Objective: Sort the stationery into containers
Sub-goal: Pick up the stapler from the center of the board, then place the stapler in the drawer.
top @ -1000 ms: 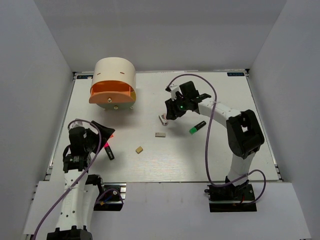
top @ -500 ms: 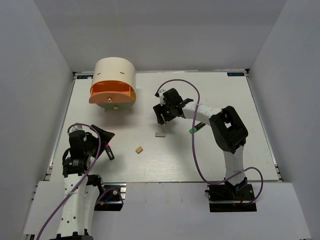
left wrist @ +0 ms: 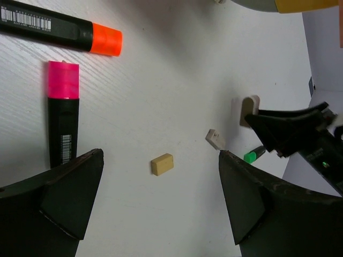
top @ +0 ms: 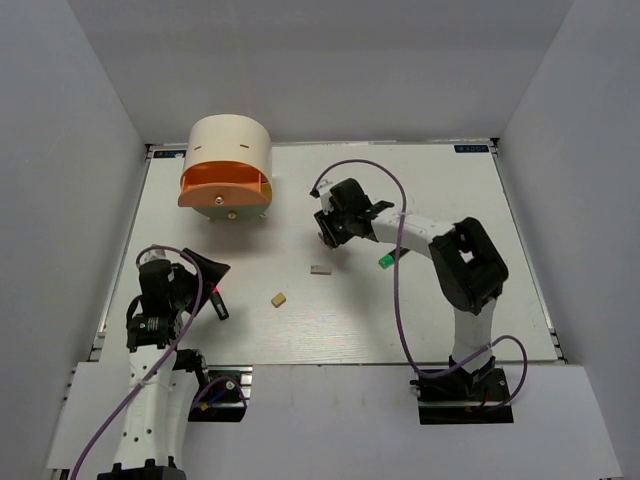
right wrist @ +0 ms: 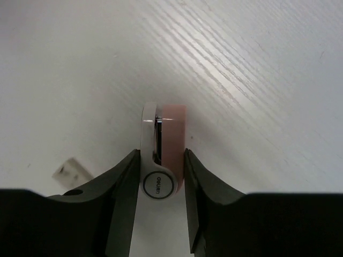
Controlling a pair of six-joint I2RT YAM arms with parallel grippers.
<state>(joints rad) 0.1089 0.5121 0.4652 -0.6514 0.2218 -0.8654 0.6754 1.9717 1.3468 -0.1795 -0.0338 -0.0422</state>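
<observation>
The white table (top: 470, 310) is closed in by grey walls (top: 70, 180) at 9, 12 and 3 o'clock. The cream cabinet (top: 232, 148) stands at 11 o'clock by the far edge. Its orange drawer (top: 222, 188) is pulled out toward 6 o'clock. Bare tabletop is seen between this drawer and the right gripper (top: 327, 232), which is placed near the table's middle. The green-capped marker (top: 390, 258) lies at 4 o'clock of that gripper, the grey block (top: 321, 269) at 6 o'clock, and the tan block (top: 279, 298) further on at 7 o'clock. The pink-capped marker (top: 217, 303) lies beside the left arm, near the 9 o'clock edge.

The right wrist view shows the white-pink clip (right wrist: 172, 120): it is pinched between the right gripper's fingers (right wrist: 124, 182), against the wood-grained surface; whether it is lifted cannot be told. Only the left wrist view shows the orange-capped marker (left wrist: 59, 29) clearly, just beside the pink-capped one. There the left gripper (left wrist: 159, 155) is seen spread wide and holding nothing, with the tan block framed between its fingers (left wrist: 69, 198).
</observation>
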